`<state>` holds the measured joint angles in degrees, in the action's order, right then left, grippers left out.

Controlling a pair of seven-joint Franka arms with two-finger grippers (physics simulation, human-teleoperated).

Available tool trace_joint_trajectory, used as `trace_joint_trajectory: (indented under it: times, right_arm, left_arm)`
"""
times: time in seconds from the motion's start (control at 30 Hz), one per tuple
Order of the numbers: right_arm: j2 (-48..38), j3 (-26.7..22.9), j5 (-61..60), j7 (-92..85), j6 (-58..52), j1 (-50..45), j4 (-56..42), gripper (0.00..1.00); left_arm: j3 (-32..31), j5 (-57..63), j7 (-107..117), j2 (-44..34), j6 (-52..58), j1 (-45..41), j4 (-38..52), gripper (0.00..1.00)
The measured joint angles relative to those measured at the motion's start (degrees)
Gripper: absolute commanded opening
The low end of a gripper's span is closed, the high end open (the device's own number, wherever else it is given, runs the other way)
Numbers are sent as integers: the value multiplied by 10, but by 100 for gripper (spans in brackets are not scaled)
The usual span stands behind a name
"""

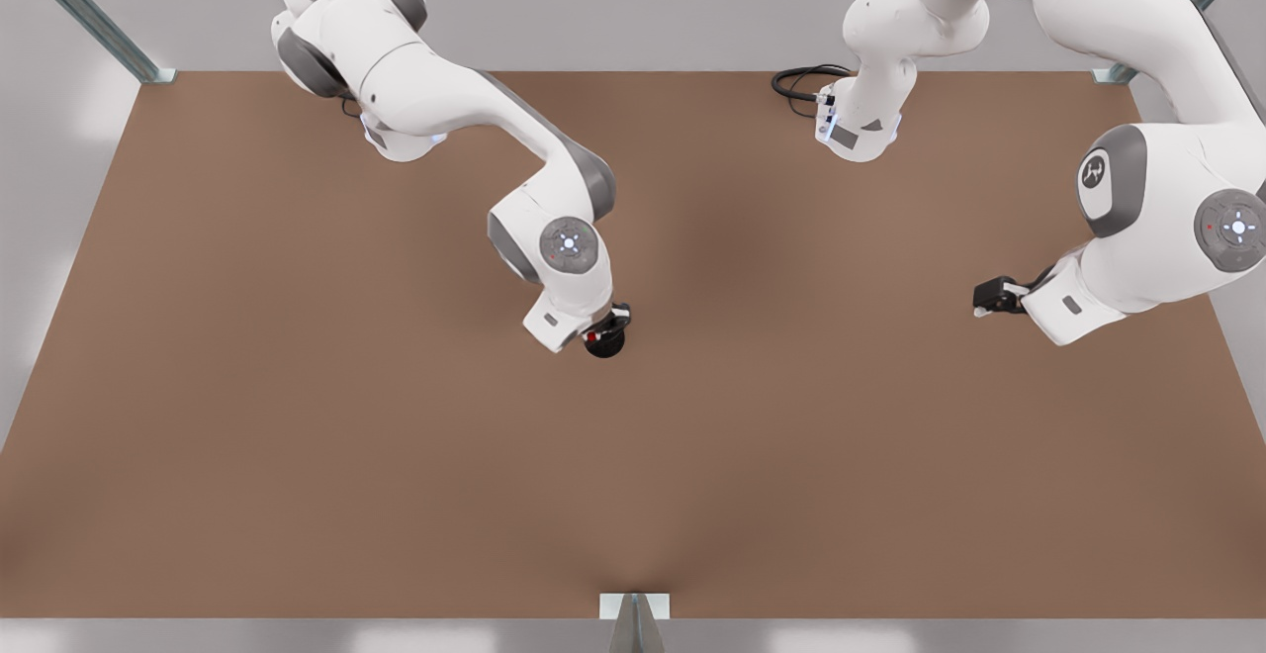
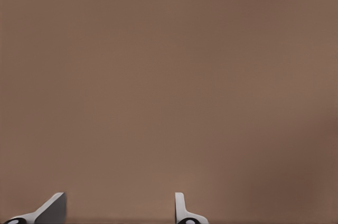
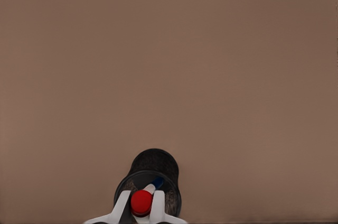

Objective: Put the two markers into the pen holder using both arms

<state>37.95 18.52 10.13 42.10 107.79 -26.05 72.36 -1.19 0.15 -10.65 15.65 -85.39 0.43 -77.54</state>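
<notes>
The brown desk [image 1: 297,455] carries everything. In the front view the right tool [image 1: 605,328] hangs over the black mesh pen holder [image 1: 605,341] near centre, while the left tool [image 1: 994,297] waits toward 3 o'clock, fingers [image 2: 181,208] spread and empty. The right wrist view adds detail: the right tool grips the red-capped marker [image 3: 141,203] above the holder's mouth, the blue-capped marker [image 3: 156,183] already leaning inside.

Soft, even light falls from above on the matte brown tabletop [image 1: 297,455]. A faint darker shadow sits at the frame's centre; pale glare patches mark the grey floor [image 1: 59,119] along the edges.
</notes>
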Motion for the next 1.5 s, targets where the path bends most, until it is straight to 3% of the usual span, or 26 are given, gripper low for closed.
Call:
trace_joint_trajectory:
  times: [0.67, 0.73, 0.87, 1.1, 1.23, 1.37, 1.43, 1.5]
  right_arm:
    - [22, -1, 37, 133, 22, -5, 17, 23]
    - [22, -1, 39, 141, 22, -6, 17, 74]
    - [23, -1, 51, 159, 20, -7, 17, 98]
    - [-22, 2, 67, 167, 8, 42, 11, 100]
    - [-187, -7, 33, 130, -30, 134, 98, 100]
    - [-338, -102, -48, 52, -69, 223, 180, 100]
    - [-351, -169, -81, 5, -102, 257, 150, 100]
    - [-328, -185, -99, -39, -134, 329, 105, 100]
  left_arm:
    - [0, -3, 37, 3, 0, 3, 0, 100]
    - [0, -3, 39, 3, 0, 2, 0, 100]
    - [0, -4, 42, 3, 0, 3, 0, 100]
    - [0, -3, 46, 5, 0, -2, 0, 100]
    - [-1, -1, 48, 14, 1, -13, 5, 100]
    - [-1, -1, 50, 19, 3, -14, 11, 100]
    - [-1, -1, 51, 19, 4, -14, 12, 100]
    - [-1, -1, 52, 19, 4, -14, 12, 100]
